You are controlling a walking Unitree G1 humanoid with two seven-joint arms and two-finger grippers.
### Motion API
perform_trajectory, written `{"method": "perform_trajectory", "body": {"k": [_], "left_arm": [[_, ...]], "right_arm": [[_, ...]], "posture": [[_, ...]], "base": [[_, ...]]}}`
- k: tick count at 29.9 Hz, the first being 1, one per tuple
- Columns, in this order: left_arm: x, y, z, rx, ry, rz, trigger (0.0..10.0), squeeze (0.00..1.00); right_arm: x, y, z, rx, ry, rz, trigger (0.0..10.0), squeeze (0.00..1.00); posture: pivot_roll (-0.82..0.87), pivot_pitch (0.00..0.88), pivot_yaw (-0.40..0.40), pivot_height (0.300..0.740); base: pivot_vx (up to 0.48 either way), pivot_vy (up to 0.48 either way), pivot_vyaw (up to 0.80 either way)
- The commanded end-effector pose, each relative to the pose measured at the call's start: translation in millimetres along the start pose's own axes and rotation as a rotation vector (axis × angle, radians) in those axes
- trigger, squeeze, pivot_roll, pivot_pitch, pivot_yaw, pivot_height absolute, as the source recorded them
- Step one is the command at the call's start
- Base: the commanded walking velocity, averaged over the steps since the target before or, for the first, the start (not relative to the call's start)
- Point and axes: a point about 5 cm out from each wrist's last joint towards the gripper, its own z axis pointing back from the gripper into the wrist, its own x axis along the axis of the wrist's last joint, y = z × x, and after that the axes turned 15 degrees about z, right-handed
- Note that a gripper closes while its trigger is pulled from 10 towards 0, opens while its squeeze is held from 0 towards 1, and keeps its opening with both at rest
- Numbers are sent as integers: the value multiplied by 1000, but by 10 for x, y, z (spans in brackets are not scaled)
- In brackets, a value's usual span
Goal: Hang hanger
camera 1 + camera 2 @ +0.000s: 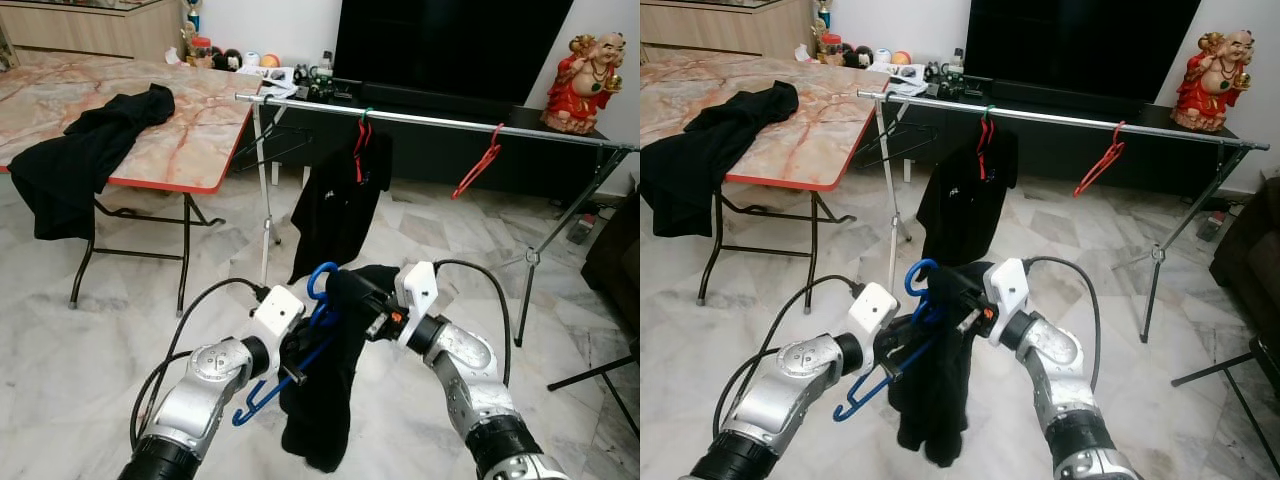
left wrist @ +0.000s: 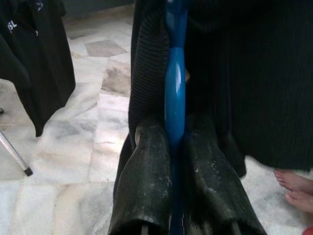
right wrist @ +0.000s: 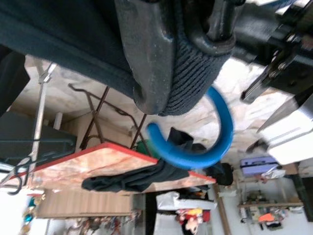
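A blue hanger carrying a black garment hangs between my two arms, low in front of the clothes rail. My left gripper is shut on the hanger's blue bar, one finger on each side of it. From the right, my right gripper is shut on the garment's ribbed collar, just beside the blue hook. The hook points up, well below the rail. On the rail hang a black shirt and a bare red hanger.
A folding table with a black garment draped over it stands at the left. The rack's legs spread over the marble floor. Behind are a dark TV cabinet and a red statue. A person's bare foot is nearby.
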Motion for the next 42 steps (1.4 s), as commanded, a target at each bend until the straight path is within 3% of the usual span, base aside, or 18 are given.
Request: {"method": "perform_trajectory", "body": {"k": [1,6,11,15,21,22,24,38,42], "left_arm": [[104,14,-23,5,-45,-3,10000,0],[121,27,-18,9,-53,5,10000,0],[116,44,-11,17,-58,8,10000,0],[126,57,-16,28,-71,10,10000,0],[143,65,-22,34,-81,12,10000,0],[145,66,-23,35,-83,13,10000,0],[145,67,-25,36,-84,14,10000,0],[145,67,-29,39,-94,20,10000,0],[116,65,-11,15,-71,7,10000,0]], "right_arm": [[6,-35,49,13,18,34,10000,0],[-127,16,161,89,125,62,10000,0],[-153,26,204,107,163,80,10000,0],[-214,-71,270,11,236,102,10000,0],[-222,-59,286,8,233,86,10000,0],[-220,-52,285,11,232,85,10000,173],[-222,-42,280,14,236,88,10000,1000],[-256,19,288,38,256,100,10000,1000],[-40,-273,306,-183,165,116,10000,1000]], "posture": [[143,0,-121,740],[143,0,-121,740],[139,0,-120,740],[138,0,-119,740],[136,0,-121,740],[136,0,-121,740],[136,0,-121,740],[133,0,-125,740],[128,0,-125,740]], "base": [[0,0,0],[0,0,0],[0,0,0],[0,0,0],[0,0,0],[0,0,0],[0,0,0],[0,0,0],[0,0,0]]}}
